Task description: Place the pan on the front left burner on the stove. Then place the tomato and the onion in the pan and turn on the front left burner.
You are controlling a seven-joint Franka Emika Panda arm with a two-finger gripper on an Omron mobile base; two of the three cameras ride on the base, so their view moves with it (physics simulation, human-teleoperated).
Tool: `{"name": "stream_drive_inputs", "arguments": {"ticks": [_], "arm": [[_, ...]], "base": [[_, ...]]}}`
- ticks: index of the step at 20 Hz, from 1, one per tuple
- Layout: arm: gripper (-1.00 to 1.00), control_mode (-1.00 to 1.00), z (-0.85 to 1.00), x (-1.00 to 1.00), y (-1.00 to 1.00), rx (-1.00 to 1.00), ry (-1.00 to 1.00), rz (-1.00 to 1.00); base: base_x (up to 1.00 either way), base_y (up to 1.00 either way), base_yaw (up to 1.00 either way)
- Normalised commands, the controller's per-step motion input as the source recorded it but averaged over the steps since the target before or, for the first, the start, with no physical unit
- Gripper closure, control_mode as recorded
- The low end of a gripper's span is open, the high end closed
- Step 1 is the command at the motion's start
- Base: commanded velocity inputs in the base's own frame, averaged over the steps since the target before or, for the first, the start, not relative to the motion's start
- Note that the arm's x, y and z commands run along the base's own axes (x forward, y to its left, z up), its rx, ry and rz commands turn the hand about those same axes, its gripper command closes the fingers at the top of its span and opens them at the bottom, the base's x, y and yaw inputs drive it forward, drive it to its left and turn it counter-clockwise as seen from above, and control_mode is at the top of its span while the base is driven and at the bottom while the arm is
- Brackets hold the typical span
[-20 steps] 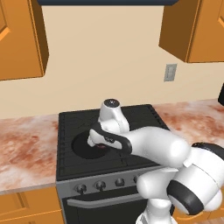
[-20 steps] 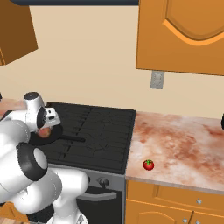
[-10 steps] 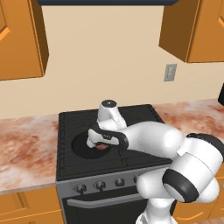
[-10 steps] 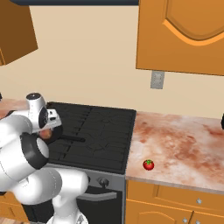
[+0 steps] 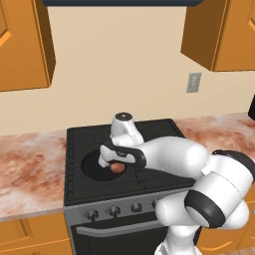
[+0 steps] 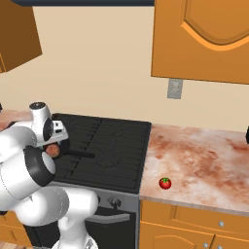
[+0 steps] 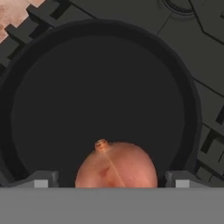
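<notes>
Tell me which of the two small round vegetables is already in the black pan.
The brownish-pink onion, lying in the round black frying pan between the end effector's open fingertips. The red tomato sits on the counter right of the stove.

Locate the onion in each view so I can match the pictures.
Left base view: onion in the pan on the stove's front left, just under the claw.
Right base view: onion at left edge, mostly behind the arm.
Hand view: onion bottom centre.
Shared landmark: the pan.

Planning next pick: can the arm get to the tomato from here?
Probably yes. The tomato sits alone on the counter right of the stove, nothing around it; the end effector is open over the pan.
</notes>
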Motion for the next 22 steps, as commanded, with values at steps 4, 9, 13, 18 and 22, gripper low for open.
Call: {"name": "stream_drive_inputs", "arguments": {"ticks": [4,9,13,18,22], "arm": [[-1.00,-1.00,0.21,0.00,0.00,0.00,0.00,0.00],[-1.00,-1.00,0.43,-0.09,-0.05,0.00,0.00,0.00],[-1.00,-1.00,0.38,-0.10,-0.39,0.00,0.00,-0.04],[-1.00,-1.00,0.18,0.00,-0.69,0.00,0.03,-0.14],[-1.00,-1.00,0.01,0.00,-0.69,-0.03,0.06,-0.16]], "base": [[0.00,0.00,0.00],[0.00,0.00,0.00],[0.00,0.00,0.00],[0.00,0.00,0.00],[0.00,0.00,0.00]]}}
